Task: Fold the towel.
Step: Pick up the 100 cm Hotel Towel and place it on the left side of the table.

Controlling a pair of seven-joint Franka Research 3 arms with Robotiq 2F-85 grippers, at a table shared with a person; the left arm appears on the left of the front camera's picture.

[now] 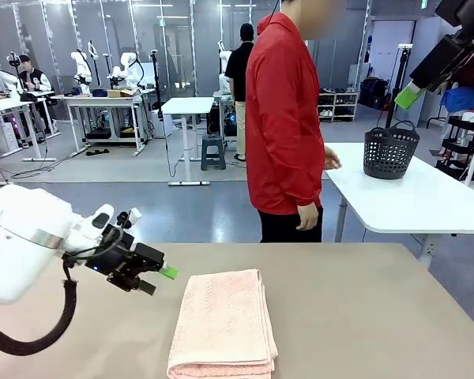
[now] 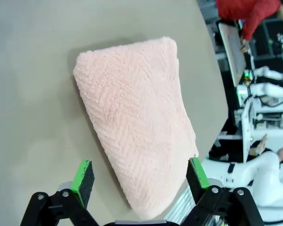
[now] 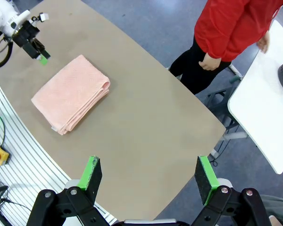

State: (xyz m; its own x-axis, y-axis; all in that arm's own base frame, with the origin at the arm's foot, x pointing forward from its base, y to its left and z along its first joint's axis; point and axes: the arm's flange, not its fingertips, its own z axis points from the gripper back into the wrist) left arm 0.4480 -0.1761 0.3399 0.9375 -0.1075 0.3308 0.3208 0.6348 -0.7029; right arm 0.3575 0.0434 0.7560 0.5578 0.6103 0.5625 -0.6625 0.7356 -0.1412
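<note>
The towel (image 1: 225, 324) is a salmon-pink terry cloth lying folded into a thick, narrow stack on the tan table (image 1: 363, 316), near its front edge. My left gripper (image 1: 158, 280) hovers just left of the towel, open and holding nothing. In the left wrist view the towel (image 2: 137, 117) lies below the open left gripper (image 2: 140, 174), its near end between the green pads. My right gripper (image 1: 411, 95) is raised high at the top right. In the right wrist view the right gripper (image 3: 148, 174) is open and empty, far above the towel (image 3: 70, 94) and the left gripper (image 3: 40, 56).
A person in a red jacket (image 1: 284, 118) stands at the table's far edge, hands down. Behind to the right, a white table (image 1: 426, 197) carries a black basket (image 1: 389, 150). The tan table is bare to the right of the towel.
</note>
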